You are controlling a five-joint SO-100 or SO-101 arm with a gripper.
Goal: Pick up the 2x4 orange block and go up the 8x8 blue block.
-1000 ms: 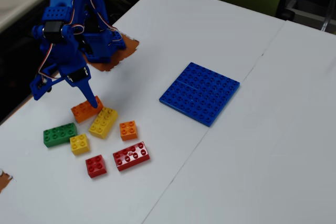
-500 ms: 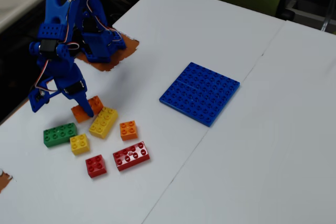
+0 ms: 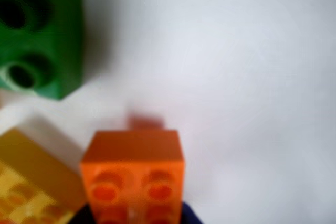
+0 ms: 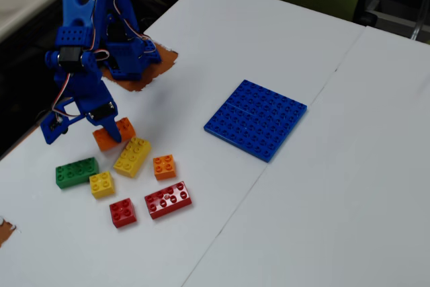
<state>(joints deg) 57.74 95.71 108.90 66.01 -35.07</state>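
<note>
Jaws clamped on 2x4 orange block [image 4: 113, 134], just off surface [image 4: 336, 186]; near-centre grip, but could slip before 8x8 blue block [image 4: 256, 119].

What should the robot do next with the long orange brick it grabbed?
Probably lift it a little higher. The gripper seems closed on the 2x4 orange block, which in the fixed view looks barely clear of the table, close beside the yellow 2x4 brick. Rising first should keep it from bumping that brick before it swings right toward the 8x8 blue block.
</note>
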